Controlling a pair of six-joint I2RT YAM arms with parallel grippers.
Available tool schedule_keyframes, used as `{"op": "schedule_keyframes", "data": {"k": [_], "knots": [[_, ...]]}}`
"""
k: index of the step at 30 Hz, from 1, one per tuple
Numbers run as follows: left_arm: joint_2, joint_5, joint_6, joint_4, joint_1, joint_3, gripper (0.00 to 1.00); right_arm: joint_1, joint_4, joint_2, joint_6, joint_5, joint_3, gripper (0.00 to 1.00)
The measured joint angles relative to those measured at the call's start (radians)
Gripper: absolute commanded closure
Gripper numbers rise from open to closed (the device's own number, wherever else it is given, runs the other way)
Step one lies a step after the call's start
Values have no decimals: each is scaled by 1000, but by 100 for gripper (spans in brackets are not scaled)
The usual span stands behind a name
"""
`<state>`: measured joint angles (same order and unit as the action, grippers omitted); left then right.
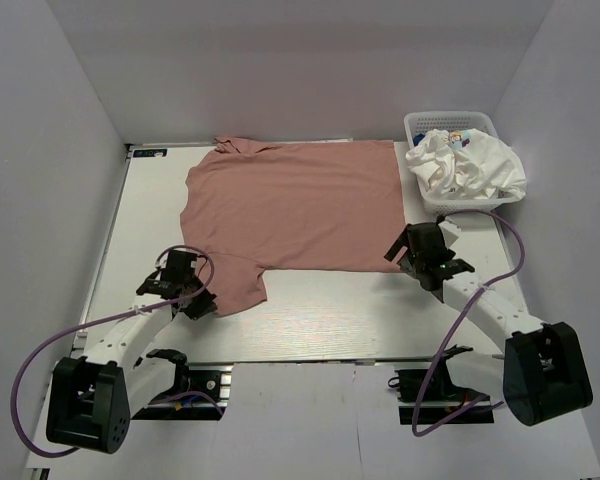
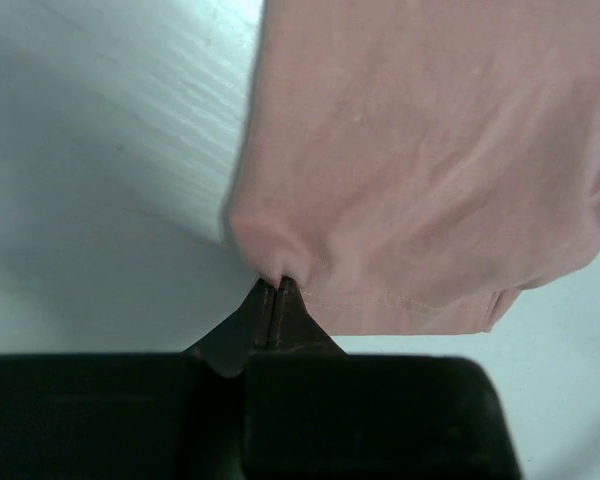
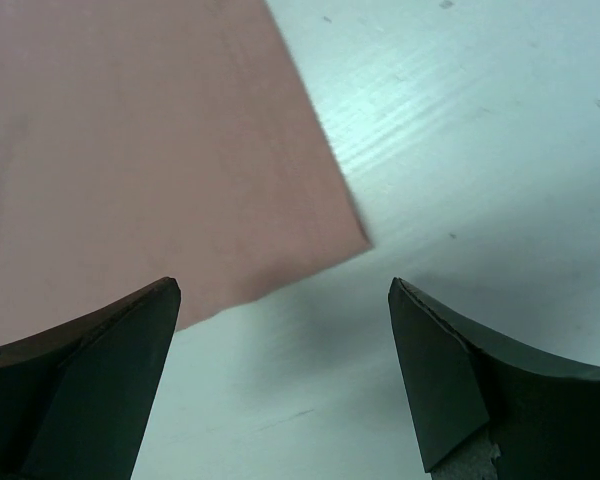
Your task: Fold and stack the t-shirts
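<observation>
While the pink tee (image 1: pixel 300 205) lies spread flat, its sleeve is pinched by the left gripper (image 2: pixel 277 287); the right gripper (image 3: pixel 285 290) is held spread above its corner.

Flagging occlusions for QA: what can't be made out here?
- Top view: white shirt is crumpled in the basket; its print is too small to read.
- Top view: pink shirt shows no print; possibly underneath.
- Left wrist: left gripper body blocks the lower frame.
- Right wrist: frame edges cut off most of the pink shirt.
</observation>
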<state>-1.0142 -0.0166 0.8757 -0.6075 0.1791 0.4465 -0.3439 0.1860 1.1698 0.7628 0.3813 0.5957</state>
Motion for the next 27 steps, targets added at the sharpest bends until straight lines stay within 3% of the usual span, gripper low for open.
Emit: {"op": "schedule_keyframes", "data": {"k": [6, 11, 14, 15, 17, 18, 19, 21, 27], "knots": [[33, 13, -41, 45, 0, 0, 100, 18, 15, 0, 16, 13, -64, 10], [36, 33, -56, 67, 0, 0, 100, 25, -5, 122, 16, 13, -39, 10], [39, 46, -65, 81, 0, 0, 100, 29, -29, 201, 15, 6, 14, 17], [40, 53, -68, 88, 0, 0, 100, 29, -37, 224, 16, 5, 31, 21], [44, 69, -77, 105, 0, 0, 100, 31, -51, 257, 20, -4, 53, 45], [48, 80, -80, 118, 0, 1, 100, 32, -56, 268, 19, -9, 59, 61], [51, 93, -84, 132, 0, 2, 100, 34, -58, 275, 18, -16, 61, 88], [61, 118, -93, 162, 0, 8, 100, 34, -56, 280, 26, -26, 61, 100], [52, 157, -125, 232, 0, 86, 100, 35, -45, 278, 21, -27, 71, 100]]}}
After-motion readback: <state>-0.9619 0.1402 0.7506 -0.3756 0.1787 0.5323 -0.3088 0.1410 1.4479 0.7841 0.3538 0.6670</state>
